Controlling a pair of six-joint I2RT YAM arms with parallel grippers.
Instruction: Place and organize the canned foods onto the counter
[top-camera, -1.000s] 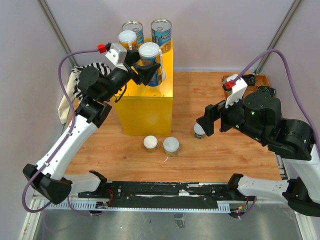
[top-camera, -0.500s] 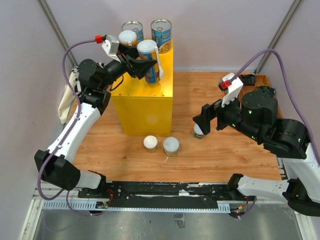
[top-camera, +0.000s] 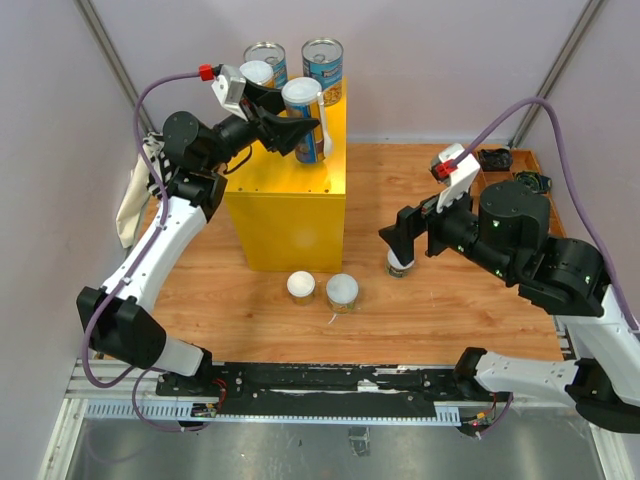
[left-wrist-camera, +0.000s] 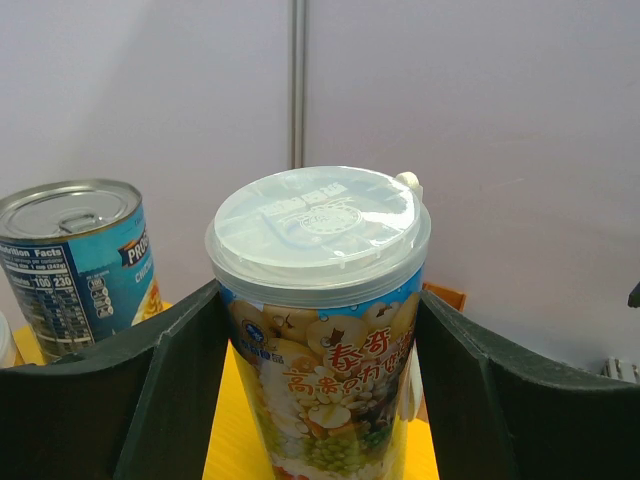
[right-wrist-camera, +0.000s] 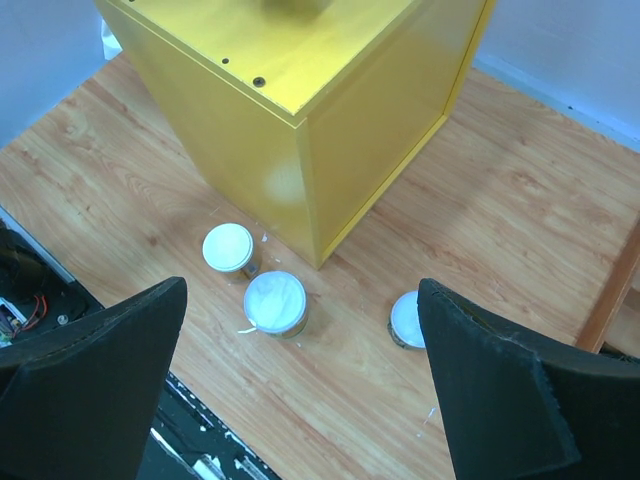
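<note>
Left claw (top-camera: 296, 132) clamps a tall can (left-wrist-camera: 318, 300) upright over the counter (top-camera: 285, 215), upper centre, for standing beside the shelved cans (top-camera: 322, 60). Right claw (right-wrist-camera: 302, 300) gapes empty above loose cans (right-wrist-camera: 275, 300), lower centre.

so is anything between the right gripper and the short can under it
Nothing visible. The right gripper hangs open above the short white-lidded can, with only bare wooden table around it. The two other short cans sit off to the side by the yellow box, out of the way.
</note>
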